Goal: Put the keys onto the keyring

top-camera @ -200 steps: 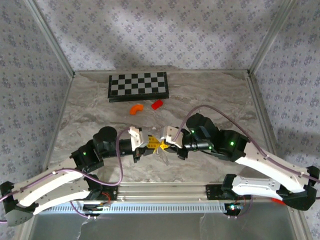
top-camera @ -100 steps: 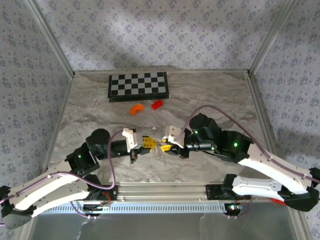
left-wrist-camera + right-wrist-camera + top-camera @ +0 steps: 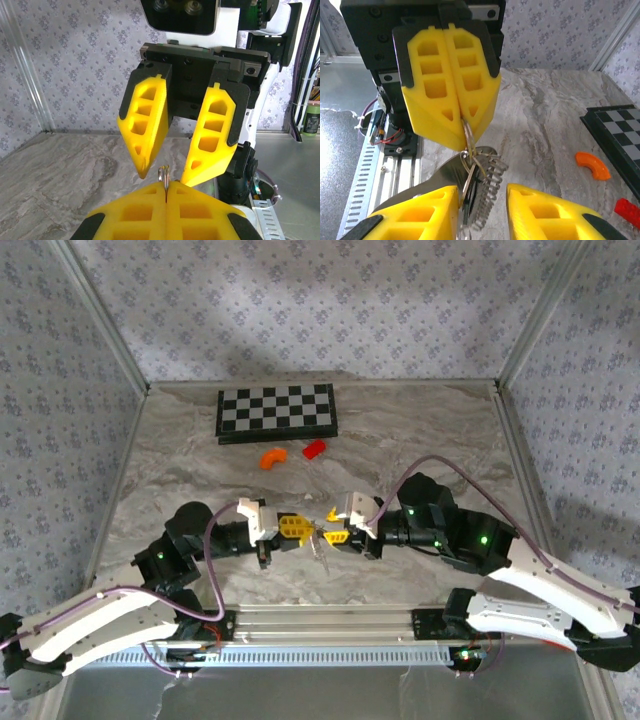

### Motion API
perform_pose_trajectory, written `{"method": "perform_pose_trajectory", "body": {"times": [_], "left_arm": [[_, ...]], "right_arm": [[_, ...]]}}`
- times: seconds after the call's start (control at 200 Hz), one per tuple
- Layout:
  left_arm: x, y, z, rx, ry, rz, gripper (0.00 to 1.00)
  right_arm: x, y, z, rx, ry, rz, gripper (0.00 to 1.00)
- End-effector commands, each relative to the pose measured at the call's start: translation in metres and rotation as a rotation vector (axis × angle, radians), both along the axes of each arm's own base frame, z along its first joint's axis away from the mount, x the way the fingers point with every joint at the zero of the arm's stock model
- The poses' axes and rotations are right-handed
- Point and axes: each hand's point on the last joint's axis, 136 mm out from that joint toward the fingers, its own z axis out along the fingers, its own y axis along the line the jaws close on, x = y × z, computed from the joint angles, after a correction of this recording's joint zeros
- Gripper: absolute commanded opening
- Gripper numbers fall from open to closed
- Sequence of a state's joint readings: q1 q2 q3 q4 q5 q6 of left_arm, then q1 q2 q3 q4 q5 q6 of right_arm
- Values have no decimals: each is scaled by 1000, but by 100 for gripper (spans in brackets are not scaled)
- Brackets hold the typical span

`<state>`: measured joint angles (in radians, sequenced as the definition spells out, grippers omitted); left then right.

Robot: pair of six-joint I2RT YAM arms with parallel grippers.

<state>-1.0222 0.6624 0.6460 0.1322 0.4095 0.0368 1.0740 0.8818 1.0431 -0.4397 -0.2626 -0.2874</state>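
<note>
Quick tally as it stands: two grippers, the left gripper and the right gripper, one keyring, what looks like two keys, one checkerboard, one curved orange piece and one red block.

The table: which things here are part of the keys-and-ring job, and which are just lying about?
For the job: keyring, pinched in the left gripper; keys dangling beneath it; right gripper, open beside them.
Lying about: checkerboard, orange curved piece, red block.
</note>
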Motion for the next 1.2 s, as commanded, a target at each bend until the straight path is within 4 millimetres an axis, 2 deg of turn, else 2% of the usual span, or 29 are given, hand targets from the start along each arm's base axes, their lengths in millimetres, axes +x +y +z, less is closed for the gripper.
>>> {"method": "perform_pose_trajectory", "body": {"times": [0.0, 0.055, 0.27, 0.5, 0.735, 1.069, 1.194], "left_arm": [[-9, 4, 24, -80, -34, -37, 0], [-10, 5, 25, -80, -33, -40, 0], [-12, 5, 26, -84, -31, -53, 0], [-14, 5, 27, -94, -28, -61, 0], [-17, 5, 31, -112, -32, -78, 0], [-15, 4, 31, -124, -28, -72, 0], [-14, 5, 31, -127, -26, -67, 0]], "right_arm": [[-3, 4, 8, 35, -1, 21, 32], [-4, 5, 9, 41, -4, 30, 30], [-6, 9, 6, 36, 7, 49, 10], [-8, 9, -1, 18, 22, 60, 0], [-7, 15, -9, -22, 47, 67, 0], [-9, 11, -4, -6, 32, 67, 0], [-9, 2, 2, 21, 0, 49, 19]]}}
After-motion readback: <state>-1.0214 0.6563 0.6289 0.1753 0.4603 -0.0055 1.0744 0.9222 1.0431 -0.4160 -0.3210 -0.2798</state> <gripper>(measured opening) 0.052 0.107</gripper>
